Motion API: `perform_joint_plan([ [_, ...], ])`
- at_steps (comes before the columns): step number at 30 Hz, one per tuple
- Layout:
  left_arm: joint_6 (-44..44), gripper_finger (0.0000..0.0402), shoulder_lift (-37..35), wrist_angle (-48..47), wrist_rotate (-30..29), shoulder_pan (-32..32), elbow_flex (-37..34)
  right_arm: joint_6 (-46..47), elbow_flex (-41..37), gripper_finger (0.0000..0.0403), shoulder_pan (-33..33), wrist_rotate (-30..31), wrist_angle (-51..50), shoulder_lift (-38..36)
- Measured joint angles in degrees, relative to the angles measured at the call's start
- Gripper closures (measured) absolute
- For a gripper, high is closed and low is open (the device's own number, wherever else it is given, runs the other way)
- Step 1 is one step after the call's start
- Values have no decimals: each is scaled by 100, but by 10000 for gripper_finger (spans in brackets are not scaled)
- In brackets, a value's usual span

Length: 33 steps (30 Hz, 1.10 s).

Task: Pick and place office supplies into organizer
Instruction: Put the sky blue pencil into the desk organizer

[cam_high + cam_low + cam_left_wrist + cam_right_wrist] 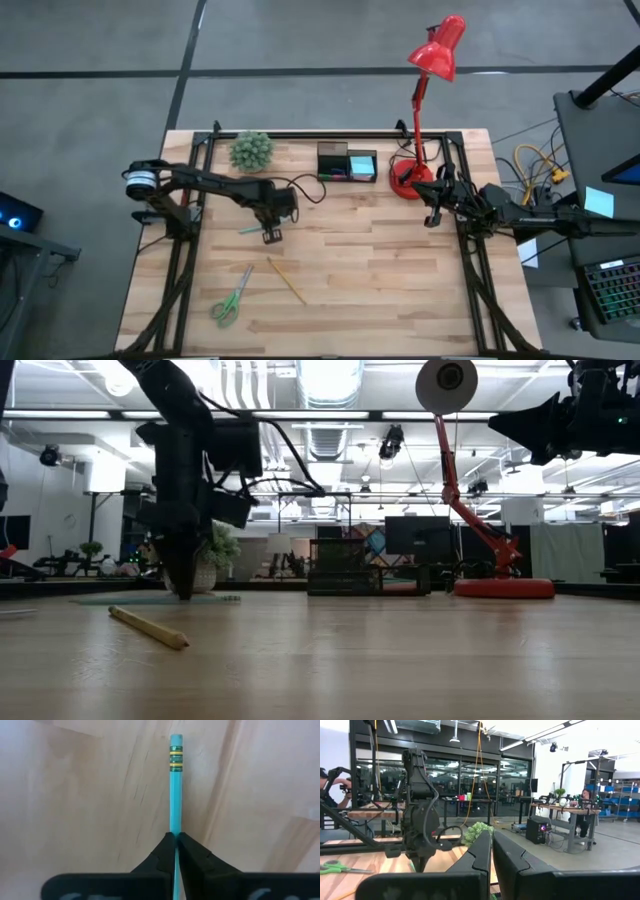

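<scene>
A teal pen (176, 795) with a yellow-and-green banded end lies level under my left gripper (272, 236), which points down and is shut just above it left of the table's middle. A yellow pencil (287, 281) and green-handled scissors (232, 298) lie flat on the wood nearer the front edge. The black organizer (347, 163) stands at the far edge with coloured items in it. My right gripper (432, 215) waits shut and empty near the right edge, beside the lamp base. My left gripper's two fingertips are shut empty over the teal pen's shaft (175, 827), well back from the banded end. The fingers come from above, pointing down, and lie across the pen. The pen lies level on the table.
A small green potted plant (251, 150) stands at the far left, left of the organizer. A red desk lamp (420, 120) has its round base (405, 180) right of the organizer. Bare wood lies across the middle and the near right.
</scene>
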Motion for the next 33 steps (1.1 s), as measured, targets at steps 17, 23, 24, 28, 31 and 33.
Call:
perform_joint_plan([
  [17,138,400,-332,-129,20,-2,308,0,0,394,2,0,-2,0],
  [23,-16,401,-339,-122,26,-2,328,-2,0,394,1,0,-2,0],
  [24,-61,400,-339,-122,43,-2,328,0,0,394,0,0,-2,1],
  [28,-714,358,-341,-125,219,0,328,-2,0,394,2,0,-2,1],
  [31,-900,295,-341,-108,250,-18,330,-5,0,394,1,0,-2,1],
  [33,-919,251,-293,45,219,-17,331,-14,0,394,1,0,-2,0],
])
